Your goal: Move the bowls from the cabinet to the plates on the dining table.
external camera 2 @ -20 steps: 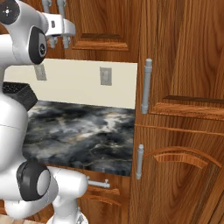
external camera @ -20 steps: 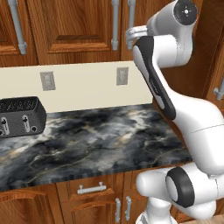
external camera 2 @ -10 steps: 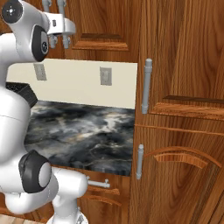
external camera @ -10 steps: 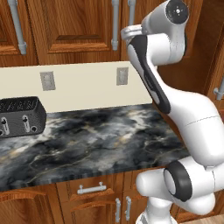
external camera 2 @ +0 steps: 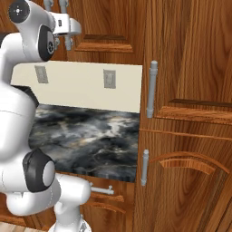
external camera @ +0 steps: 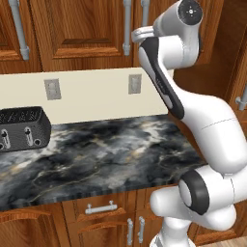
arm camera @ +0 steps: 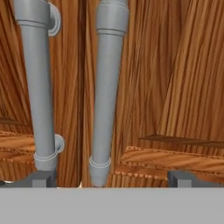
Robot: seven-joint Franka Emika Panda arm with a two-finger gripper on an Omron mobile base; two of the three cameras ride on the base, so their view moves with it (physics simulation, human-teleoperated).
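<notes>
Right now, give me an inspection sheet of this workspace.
Surface: black-and-grey marble worktop, bare apart from one appliance.
Job's things: wall cabinet doors shut; two grey bar handles close ahead in the hand view; no bowls or plates seen.
Clutter: black toaster at the worktop's left end.
Grippers: claw open, tips spread either side of the right handle, not gripping.
Cables: nothing seen.
Surroundings: cream wall with sockets, drawers below, tall cupboard at the right.

cabinet (external camera: 82, 34) doors shut, contents hidden, gripper (arm camera: 111, 177) fingertips cropped low, toaster (external camera: 21, 129) cut by left edge
</notes>
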